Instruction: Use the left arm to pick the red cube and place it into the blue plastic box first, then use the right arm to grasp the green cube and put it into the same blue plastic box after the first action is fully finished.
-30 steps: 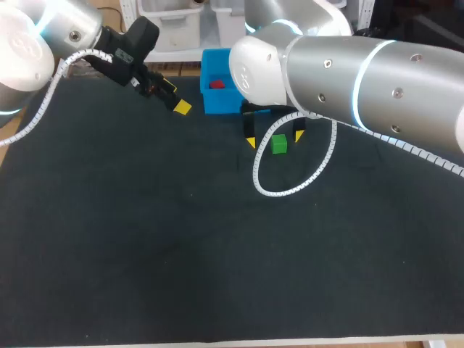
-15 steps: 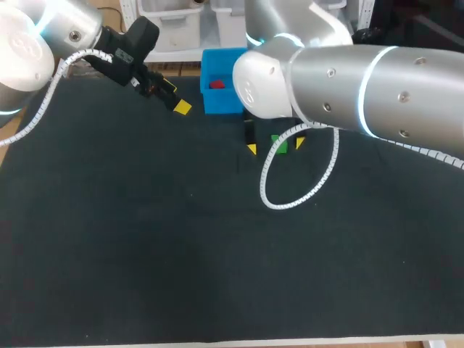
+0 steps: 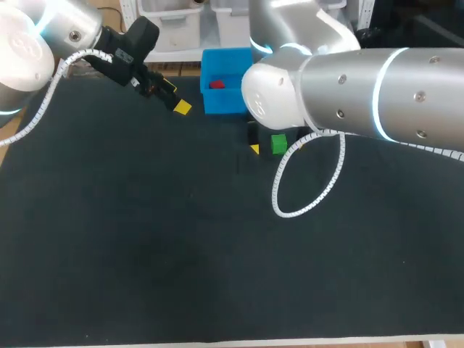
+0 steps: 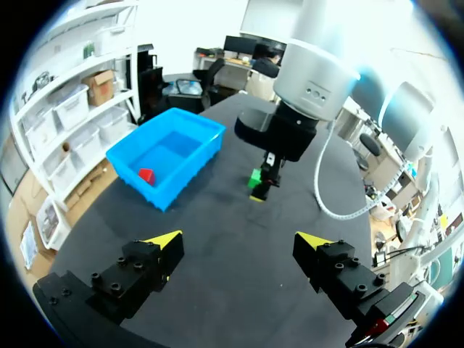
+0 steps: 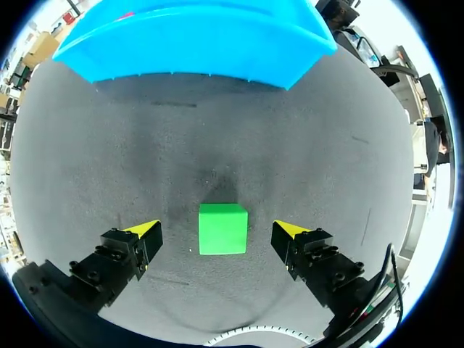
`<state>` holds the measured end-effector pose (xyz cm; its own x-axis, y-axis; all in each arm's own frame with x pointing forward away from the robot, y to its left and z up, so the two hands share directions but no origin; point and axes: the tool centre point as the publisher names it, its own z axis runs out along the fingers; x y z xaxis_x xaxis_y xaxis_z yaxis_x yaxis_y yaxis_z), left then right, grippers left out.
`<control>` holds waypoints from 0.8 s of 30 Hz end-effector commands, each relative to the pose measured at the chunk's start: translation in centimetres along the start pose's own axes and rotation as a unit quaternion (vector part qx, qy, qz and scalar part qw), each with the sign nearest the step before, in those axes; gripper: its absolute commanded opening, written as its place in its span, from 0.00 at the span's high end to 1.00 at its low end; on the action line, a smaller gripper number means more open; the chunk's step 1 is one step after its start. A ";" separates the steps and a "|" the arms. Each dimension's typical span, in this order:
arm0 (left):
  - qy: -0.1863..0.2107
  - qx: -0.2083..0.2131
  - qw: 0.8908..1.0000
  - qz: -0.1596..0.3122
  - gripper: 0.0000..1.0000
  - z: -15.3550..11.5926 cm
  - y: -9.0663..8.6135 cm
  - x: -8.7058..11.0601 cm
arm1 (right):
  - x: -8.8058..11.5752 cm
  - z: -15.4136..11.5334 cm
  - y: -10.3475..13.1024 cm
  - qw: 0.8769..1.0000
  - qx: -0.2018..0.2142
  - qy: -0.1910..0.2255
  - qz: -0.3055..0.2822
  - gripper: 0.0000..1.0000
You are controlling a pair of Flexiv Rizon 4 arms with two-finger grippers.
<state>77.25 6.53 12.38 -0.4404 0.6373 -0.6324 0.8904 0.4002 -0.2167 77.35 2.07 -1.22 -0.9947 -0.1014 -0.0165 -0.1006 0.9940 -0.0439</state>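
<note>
The red cube (image 3: 216,85) lies inside the blue plastic box (image 3: 210,104) at the back of the table; from the left wrist it shows as a red cube (image 4: 146,175) on the floor of the blue box (image 4: 161,190). On the dark mat just in front of the box sits the green cube (image 3: 279,144). My right gripper (image 5: 218,230) is low over the green cube (image 5: 222,228), open, one finger on each side and neither touching. The blue box (image 5: 196,40) stands just ahead of it. My left gripper (image 4: 235,238) is open and empty, held left of the box.
The black mat (image 3: 145,239) covers the table. My right arm's white cable (image 3: 304,185) loops down over the mat beside the green cube. The right arm's big silver link (image 3: 362,90) spans the back right and hides part of the box.
My right gripper has come down around the green cube, so the arm now hides one yellow tip in the head view. The left arm and both cubes have stayed put.
</note>
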 end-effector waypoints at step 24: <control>-0.002 0.001 1.000 0.002 0.00 0.0 0.1 0.1 | -0.4 0.9 -0.3 0.998 0.005 -0.011 0.056 0.00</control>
<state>77.25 6.53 12.38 -0.4404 0.6373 -0.6324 0.8904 0.4003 -0.2167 77.79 1.83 -2.02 -0.9990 0.0056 -0.0436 0.0078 0.9986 -0.0521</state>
